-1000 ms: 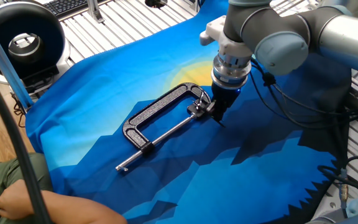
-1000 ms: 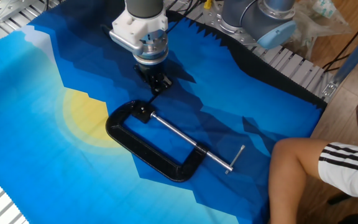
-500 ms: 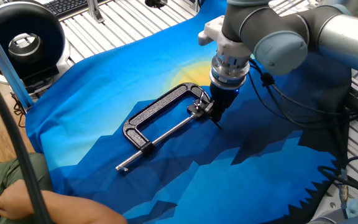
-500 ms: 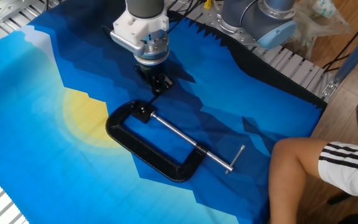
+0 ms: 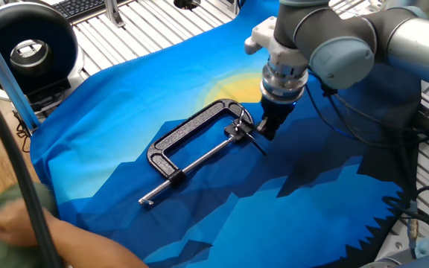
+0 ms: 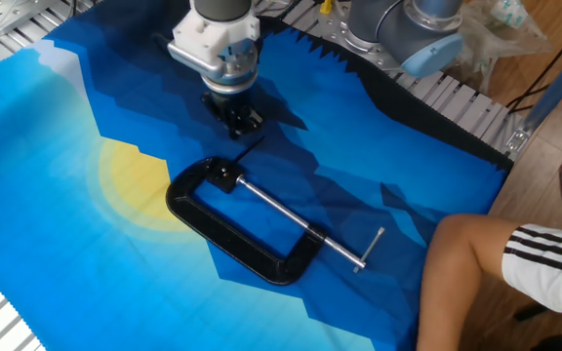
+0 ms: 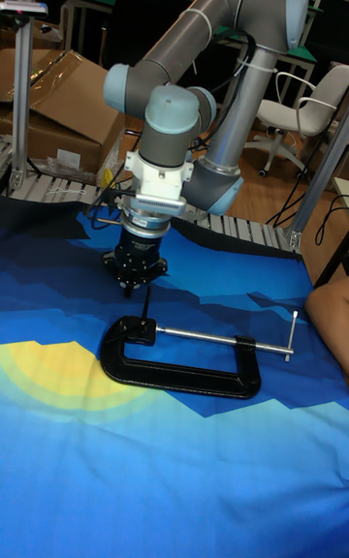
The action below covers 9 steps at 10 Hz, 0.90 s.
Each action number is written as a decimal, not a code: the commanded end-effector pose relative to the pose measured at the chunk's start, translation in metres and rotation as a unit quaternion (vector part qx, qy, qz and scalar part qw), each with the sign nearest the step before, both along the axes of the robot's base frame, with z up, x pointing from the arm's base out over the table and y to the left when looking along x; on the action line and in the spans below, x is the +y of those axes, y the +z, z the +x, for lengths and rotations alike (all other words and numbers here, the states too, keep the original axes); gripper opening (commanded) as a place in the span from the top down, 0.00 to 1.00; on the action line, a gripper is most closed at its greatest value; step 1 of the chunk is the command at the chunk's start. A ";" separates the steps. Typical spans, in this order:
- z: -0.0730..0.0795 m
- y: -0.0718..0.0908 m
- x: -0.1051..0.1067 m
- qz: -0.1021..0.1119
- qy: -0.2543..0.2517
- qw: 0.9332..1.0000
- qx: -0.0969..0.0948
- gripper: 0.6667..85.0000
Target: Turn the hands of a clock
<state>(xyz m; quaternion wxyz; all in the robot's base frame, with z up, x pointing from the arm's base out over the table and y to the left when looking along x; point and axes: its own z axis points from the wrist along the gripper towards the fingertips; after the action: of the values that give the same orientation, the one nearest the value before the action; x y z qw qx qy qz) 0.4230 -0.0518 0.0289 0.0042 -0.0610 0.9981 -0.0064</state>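
The clock, a black C-clamp point(image 5: 192, 130) point(image 6: 232, 229) point(image 7: 184, 374), lies flat on the blue cloth, its silver screw rod along the open side. The hands are two thin pins at the clamp's pad end: one lies across the frame, the other sticks out toward the arm. My gripper point(image 5: 268, 132) point(image 6: 234, 121) point(image 7: 134, 285) hangs just past that end, a little above the cloth. Its fingers look shut, and I see nothing between them. The outer pin's far tip lies close to the fingertips; I cannot tell whether they touch.
A round black ring device with a white centre point(image 5: 28, 48) stands at the cloth's far corner. A person's arm point(image 5: 43, 238) and leg point(image 6: 505, 283) are at the table edge near the screw's handle bar point(image 6: 371, 249). Cables point(image 5: 393, 141) trail beside the arm.
The gripper has shifted away from the clamp's pad end, so more of the outer pin shows. The clamp has not moved. The person's arm at the edge has shifted.
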 end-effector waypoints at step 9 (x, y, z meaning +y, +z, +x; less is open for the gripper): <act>0.053 0.078 -0.005 0.000 0.022 0.999 -0.023 0.99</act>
<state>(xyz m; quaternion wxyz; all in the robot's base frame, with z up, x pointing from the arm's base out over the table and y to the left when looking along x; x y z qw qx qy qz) 0.4569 -0.0645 0.0991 0.0024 -0.0723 0.9973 -0.0145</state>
